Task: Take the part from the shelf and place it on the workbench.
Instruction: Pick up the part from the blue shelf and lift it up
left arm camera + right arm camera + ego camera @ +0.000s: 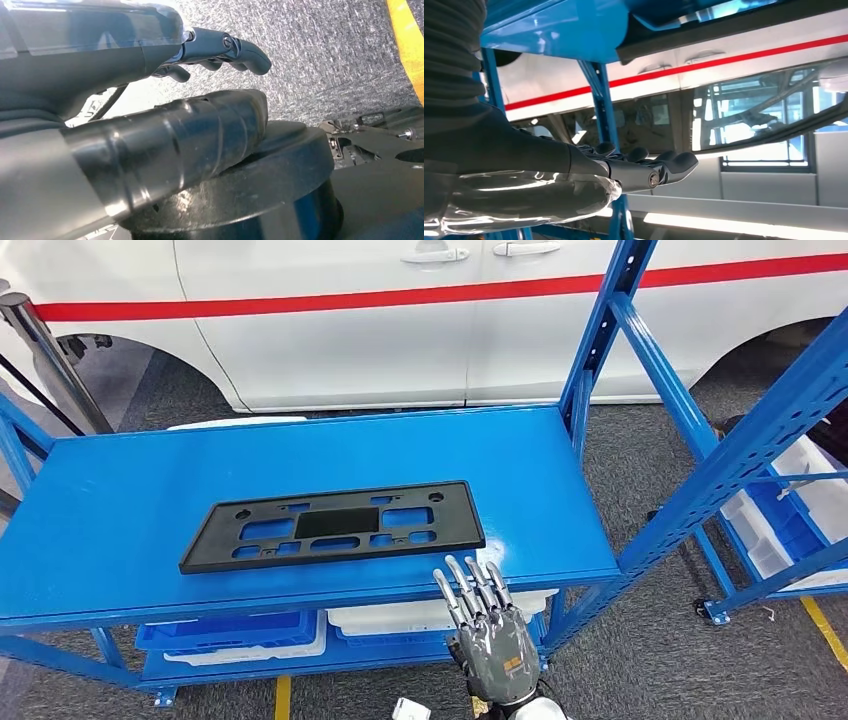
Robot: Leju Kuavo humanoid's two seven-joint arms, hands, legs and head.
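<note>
While lying flat on the blue shelf (120, 500), part (333, 525): a black rectangular plate with cut-out openings is sitting near the front edge, its long side running along the shelf, untouched by either hand.

Right hand (490, 630): it is rising from below in the head view, palm away from the camera, sitting just in front of the shelf's front edge and below the part's right end, not touching it.

Right fingers (470, 585): they are pointing up and slightly spread, holding nothing; the right wrist view is showing them (674, 165) extended under the blue shelf edge with nothing between them.

Left hand (150, 100): in the left wrist view it is hanging over grey carpet, thumb and darker fingers (245, 50) gently curved and apart, gripping nothing.

Shelf frame: blue uprights (600, 330) are standing at the right, with a slanted blue beam crossing beside them.

Lower level: blue and white bins (230, 635) are sitting beneath the top board.

Background: a white car (400, 320) with a red stripe is standing behind the shelf.
</note>
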